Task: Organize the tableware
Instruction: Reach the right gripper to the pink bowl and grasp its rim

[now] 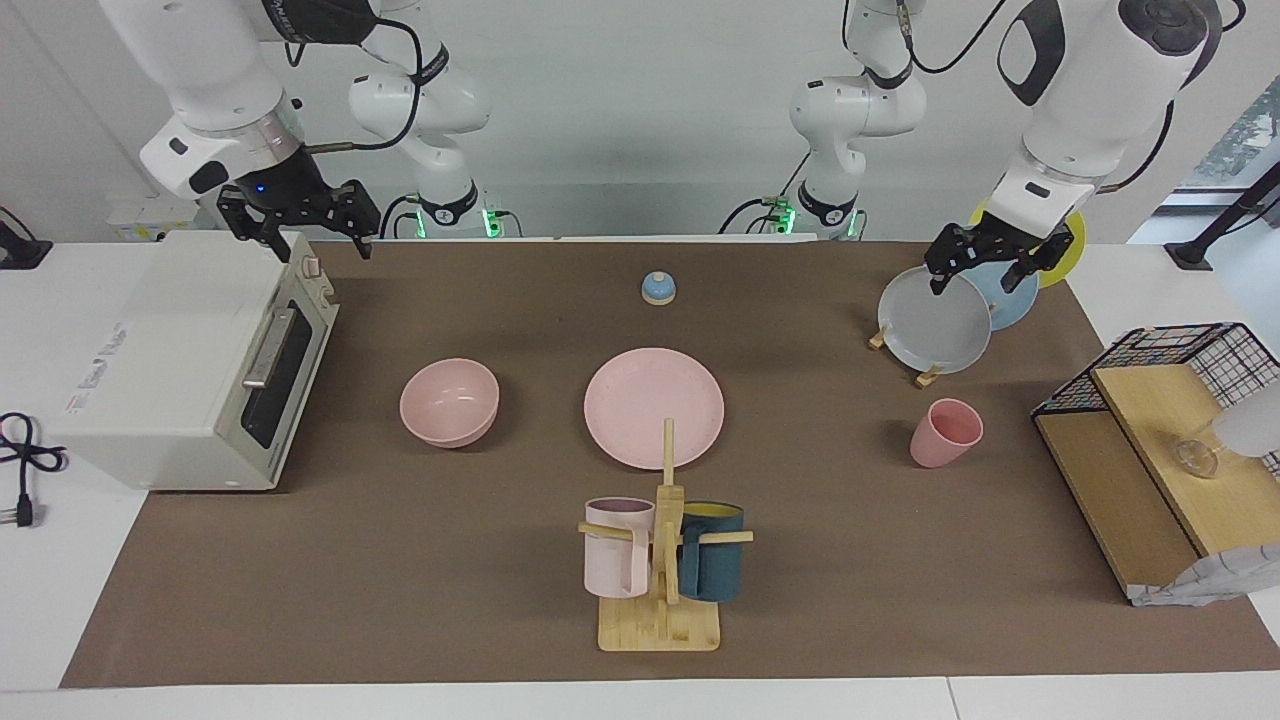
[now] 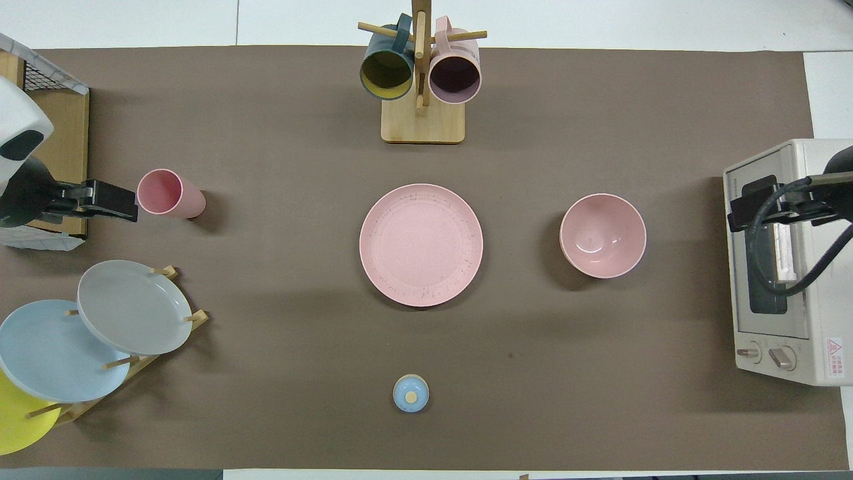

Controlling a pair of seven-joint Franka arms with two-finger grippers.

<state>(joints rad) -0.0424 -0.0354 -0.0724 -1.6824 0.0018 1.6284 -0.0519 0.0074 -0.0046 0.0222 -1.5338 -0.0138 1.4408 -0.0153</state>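
Observation:
A wide matte pink plate lies at the middle of the brown mat. A matching pink bowl stands beside it toward the right arm's end. A small pink handleless cup stands upright toward the left arm's end. My left gripper is open and empty, up in the air near the pink cup. My right gripper is open and empty, raised in front of the toaster oven. Neither gripper touches any tableware.
A wooden mug tree with a pale pink and a dark teal mug stands farther from the robots than the plate. A rack holds grey, blue and yellow plates. A toaster oven, a wire shelf and a small blue bell are also here.

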